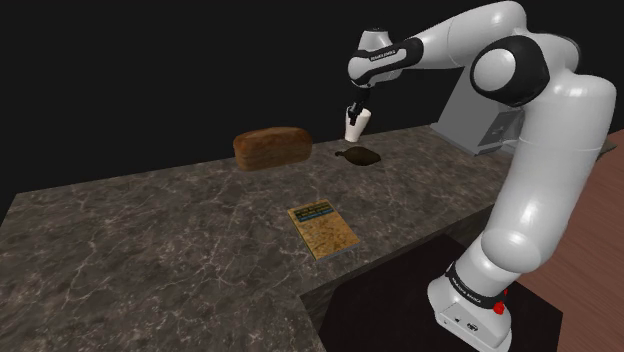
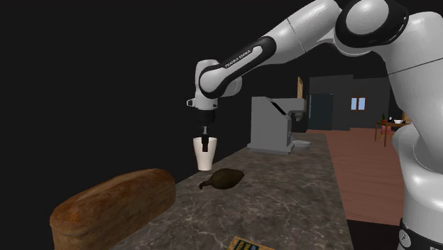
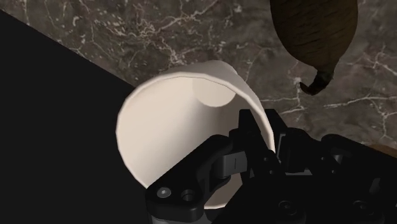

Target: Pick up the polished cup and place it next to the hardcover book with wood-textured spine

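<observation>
1. The black two-finger gripper [image 1: 353, 110] is clamped narrowly on the rim wall of the plain white tapered cup [image 1: 357, 125], one finger inside and one outside.
2. The cup hangs upright at the far edge of the dark marbled stone worktop [image 1: 150, 250]; I cannot tell whether its base touches the worktop.
3. A dark brown pear-shaped object with a curled stem [image 1: 360, 155] lies just beside the cup.
4. A brown bread loaf [image 1: 272, 147] sits along the far edge.
5. The flat tan book with a blue-green band [image 1: 323, 229] lies near the near edge, well apart from the cup.
</observation>
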Available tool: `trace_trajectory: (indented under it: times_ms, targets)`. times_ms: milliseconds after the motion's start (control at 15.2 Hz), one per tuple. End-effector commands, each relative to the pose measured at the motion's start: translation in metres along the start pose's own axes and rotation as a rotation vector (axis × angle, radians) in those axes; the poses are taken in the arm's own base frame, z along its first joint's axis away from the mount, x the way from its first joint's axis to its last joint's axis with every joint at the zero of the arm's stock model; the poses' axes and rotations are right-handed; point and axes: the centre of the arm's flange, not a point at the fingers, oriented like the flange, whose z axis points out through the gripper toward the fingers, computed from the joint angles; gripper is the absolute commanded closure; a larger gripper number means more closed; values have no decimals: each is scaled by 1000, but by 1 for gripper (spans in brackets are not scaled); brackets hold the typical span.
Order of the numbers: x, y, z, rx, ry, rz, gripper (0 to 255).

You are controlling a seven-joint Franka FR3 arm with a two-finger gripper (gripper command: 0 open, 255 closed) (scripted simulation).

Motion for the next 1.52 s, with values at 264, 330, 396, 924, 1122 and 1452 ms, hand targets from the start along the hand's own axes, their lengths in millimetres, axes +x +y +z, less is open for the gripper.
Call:
trace_trajectory:
  times_ms: [264,330,396,924,1122,1452]
  targets:
    - [2,4,-32,0,0,0,255]
    - [2,5,-37,0,0,0,255]
    - [2,6,-42,0,0,0,255]
    - [4,12,-84,0,0,0,255]
    - [4,14,-100,0,0,0,255]
    - [5,18,-126,0,0,0,255]
